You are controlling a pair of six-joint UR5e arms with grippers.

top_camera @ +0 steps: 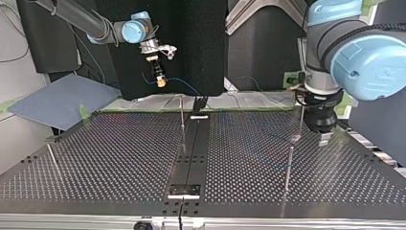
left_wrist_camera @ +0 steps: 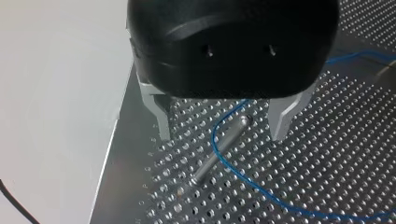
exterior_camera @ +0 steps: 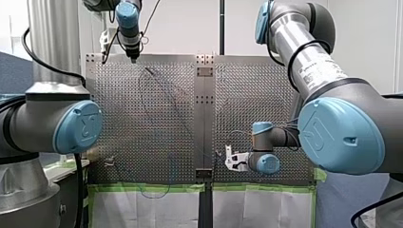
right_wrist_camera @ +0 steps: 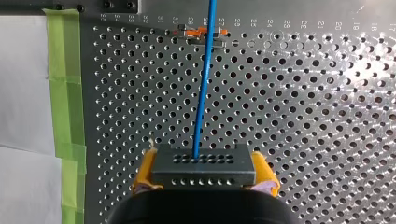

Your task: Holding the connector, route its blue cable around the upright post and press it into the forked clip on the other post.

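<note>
In the right wrist view my right gripper [right_wrist_camera: 204,179] has its yellow pads [right_wrist_camera: 145,170] shut on a dark grey connector [right_wrist_camera: 204,163]. The blue cable [right_wrist_camera: 204,84] runs straight ahead from the connector, across a small forked clip [right_wrist_camera: 204,33] with an orange part; whether it sits in the fork I cannot tell. In the top view my right gripper [top_camera: 160,82] hangs above the table's far edge. My left gripper [left_wrist_camera: 222,133] is open, its metal fingers [left_wrist_camera: 161,121] on either side of an upright post [left_wrist_camera: 219,149]. The blue cable [left_wrist_camera: 219,154] loops around that post.
The perforated table [top_camera: 119,158] carries thin posts at mid-table [top_camera: 182,117], at the top view's right [top_camera: 288,167] and at its left [top_camera: 52,158]. Green tape [right_wrist_camera: 65,93] and white sheets edge the table beside my right gripper. A centre rail [top_camera: 191,148] splits the plate.
</note>
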